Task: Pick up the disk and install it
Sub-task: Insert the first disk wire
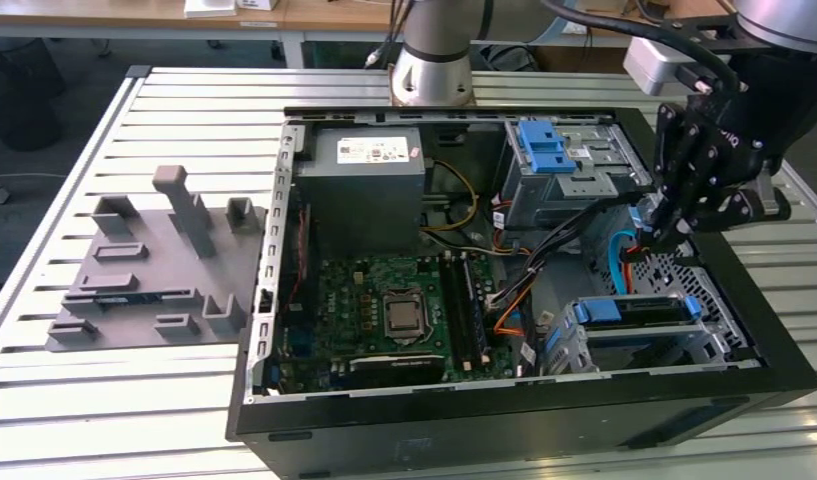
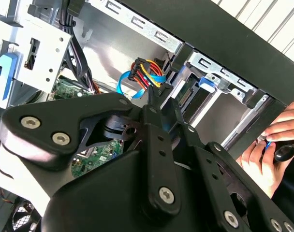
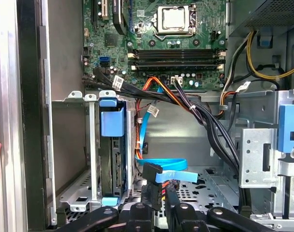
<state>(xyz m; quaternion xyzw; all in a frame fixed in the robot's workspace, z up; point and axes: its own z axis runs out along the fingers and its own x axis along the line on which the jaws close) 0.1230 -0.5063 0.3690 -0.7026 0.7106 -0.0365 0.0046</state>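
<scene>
Two narrow-set fingers of the gripper (image 3: 155,200) stand empty near the black connector (image 3: 151,171) of a blue data cable (image 3: 173,166) low in the computer case (image 1: 515,430). Just beyond, the disk (image 3: 111,159) stands on edge in its drive cage (image 3: 91,145), blue rails showing. It looks stiff, fairly heavy and shock-sensitive; the railed sides, not the faces, seem the safest hold.

The arm reaches in from the exterior view's right, wrist tilted downward, its black gripper (image 1: 664,232) low and narrow at the tips (fingers slightly apart near a dark plug, as both wrist views show). A person's hand (image 2: 277,145) rests nearby.
</scene>
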